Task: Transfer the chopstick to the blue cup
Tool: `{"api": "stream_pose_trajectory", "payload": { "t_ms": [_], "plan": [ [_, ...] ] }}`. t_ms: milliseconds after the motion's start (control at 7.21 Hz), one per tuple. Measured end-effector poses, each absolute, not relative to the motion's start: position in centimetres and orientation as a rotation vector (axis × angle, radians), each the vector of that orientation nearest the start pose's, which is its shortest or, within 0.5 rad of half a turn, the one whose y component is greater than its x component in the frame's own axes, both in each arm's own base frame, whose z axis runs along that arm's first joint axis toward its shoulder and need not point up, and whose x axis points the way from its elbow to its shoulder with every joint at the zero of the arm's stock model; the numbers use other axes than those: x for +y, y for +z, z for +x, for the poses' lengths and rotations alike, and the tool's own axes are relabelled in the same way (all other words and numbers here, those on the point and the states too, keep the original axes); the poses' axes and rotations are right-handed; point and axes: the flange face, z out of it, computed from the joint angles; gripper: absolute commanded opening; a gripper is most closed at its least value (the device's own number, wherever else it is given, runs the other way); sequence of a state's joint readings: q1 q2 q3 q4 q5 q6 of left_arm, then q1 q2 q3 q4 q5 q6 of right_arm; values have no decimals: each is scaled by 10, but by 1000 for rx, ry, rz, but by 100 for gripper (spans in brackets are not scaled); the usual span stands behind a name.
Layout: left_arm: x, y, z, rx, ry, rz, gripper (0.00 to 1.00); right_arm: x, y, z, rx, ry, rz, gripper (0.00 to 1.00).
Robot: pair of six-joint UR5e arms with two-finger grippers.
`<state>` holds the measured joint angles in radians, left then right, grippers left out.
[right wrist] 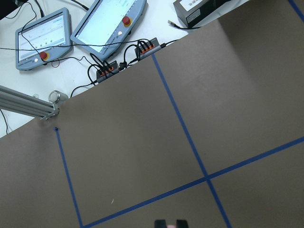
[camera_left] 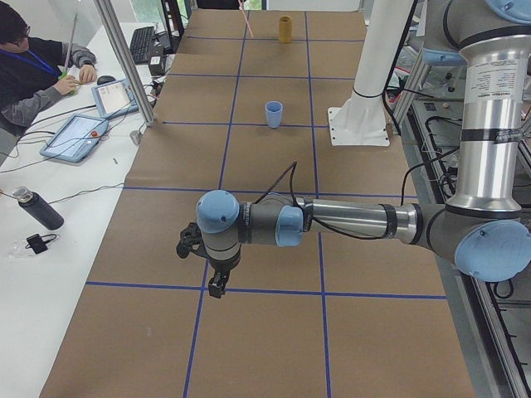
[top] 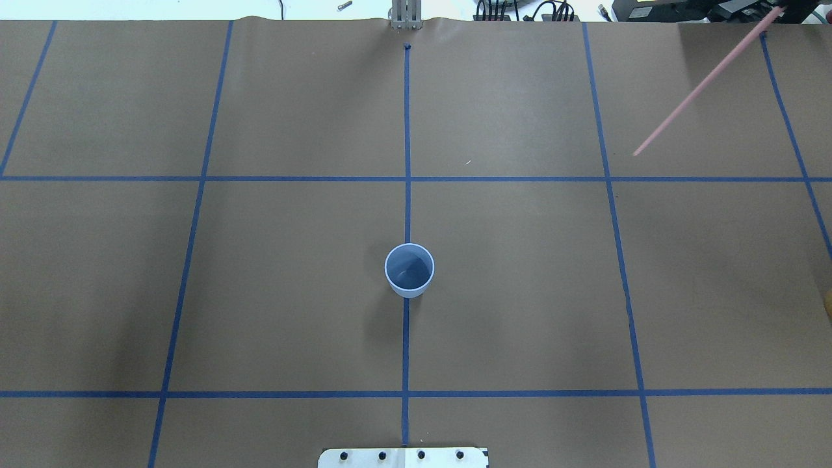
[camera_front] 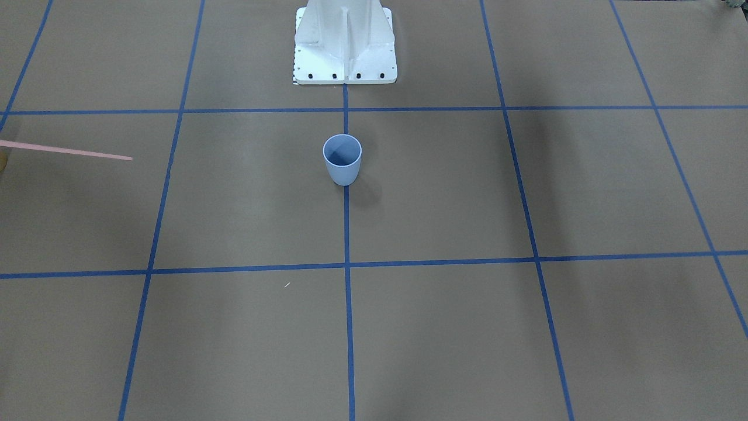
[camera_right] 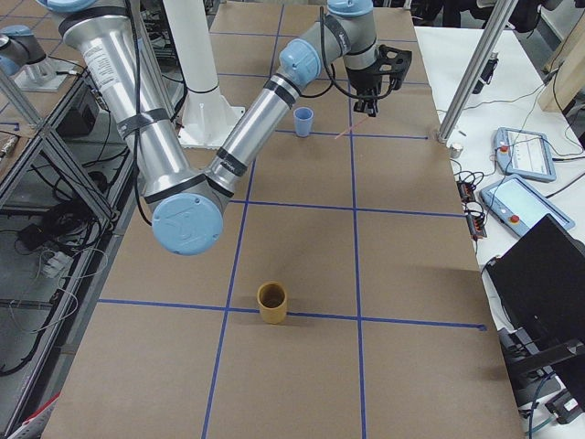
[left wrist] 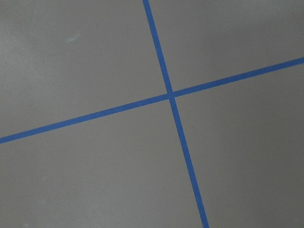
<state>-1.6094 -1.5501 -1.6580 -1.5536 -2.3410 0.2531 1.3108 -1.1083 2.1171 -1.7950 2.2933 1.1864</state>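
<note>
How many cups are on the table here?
2. The blue cup stands at the centre of the table, on the middle tape line ahead of the robot's base. The tan cup stands toward the table's end on the robot's right. No others show.

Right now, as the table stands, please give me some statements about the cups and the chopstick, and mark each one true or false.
1. The blue cup stands upright on a tape line. True.
2. The chopstick is inside the blue cup. False: the cup is empty, and the right gripper holds the chopstick well away from it.
3. A tan cup is also on the table. True.
4. The tan cup lies on its side. False: it stands upright.
</note>
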Motion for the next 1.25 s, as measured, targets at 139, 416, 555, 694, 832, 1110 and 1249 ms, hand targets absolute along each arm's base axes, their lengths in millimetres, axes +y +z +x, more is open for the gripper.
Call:
{"api": "stream_pose_trajectory", "payload": {
  "t_ms": [139, 416, 555, 694, 832, 1110, 1249],
  "plan": [
    [-483, 628, -82, 758, 223, 158, 99, -520, 171, -106, -1024, 598, 93, 0],
    [-483, 628, -82, 759, 223, 159, 98, -508, 133, -180, -989, 650, 75, 0],
    [-483, 629, -82, 759, 223, 158, 98, -497, 114, -212, -958, 669, 61, 0],
    [-483, 629, -82, 760, 222, 158, 98, -484, 98, -248, -925, 690, 58, 0],
    [-483, 630, -82, 760, 222, 156, 98, -472, 87, -280, -900, 707, 65, 0],
    [-484, 630, -82, 760, 222, 155, 99, -458, 72, -339, -858, 733, 76, 0],
    [-484, 630, -82, 760, 221, 154, 99, -452, 65, -359, -850, 735, 78, 0]
  ]
}}
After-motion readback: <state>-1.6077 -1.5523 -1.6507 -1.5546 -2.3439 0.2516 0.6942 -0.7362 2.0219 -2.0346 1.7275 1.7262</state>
